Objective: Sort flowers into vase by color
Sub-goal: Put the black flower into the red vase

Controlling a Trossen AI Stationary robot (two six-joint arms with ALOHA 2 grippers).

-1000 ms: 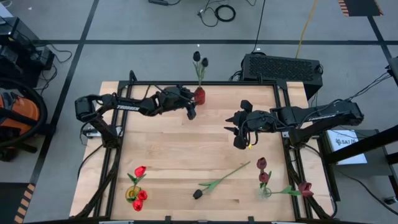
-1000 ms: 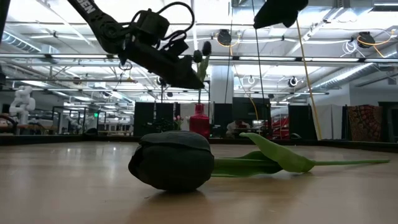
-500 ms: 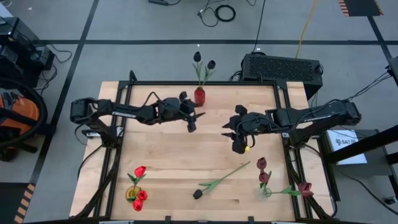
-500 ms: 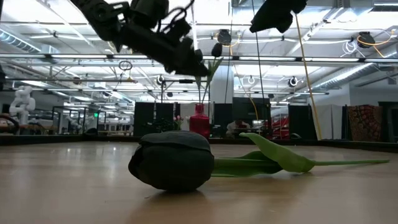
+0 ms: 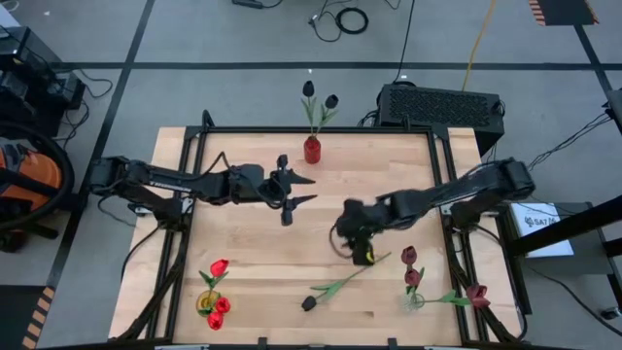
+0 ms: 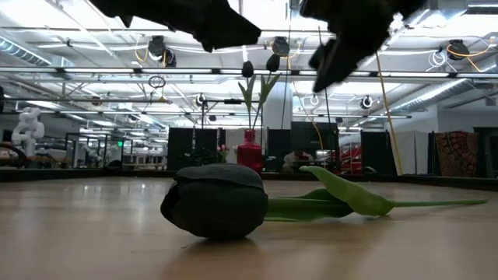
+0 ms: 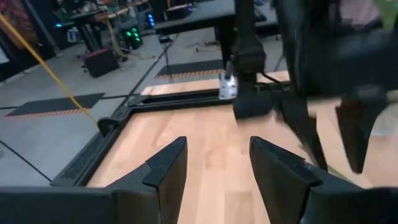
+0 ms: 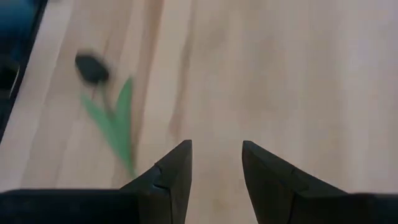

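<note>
The right claw [image 5: 356, 245], empty with fingers parted, is swinging down from frame centre-right toward the black tulip [image 5: 309, 303] lying low-centre on the table [image 5: 253, 233], while the left claw [image 5: 292, 189], open and empty, is backing off the red vase [image 5: 312, 150].

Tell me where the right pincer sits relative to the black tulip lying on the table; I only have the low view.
Observer: From above, the right pincer hovers by the stem of the black tulip, towards its far end and well away from the head.
Operator: Report whether it holds anything.
Observer: Its wrist view shows the fingers open with nothing between them.
Operator: Give me the left pincer.
Observer: The left pincer is open and empty, a little in front of the red vase, which stands at the back edge.
</note>
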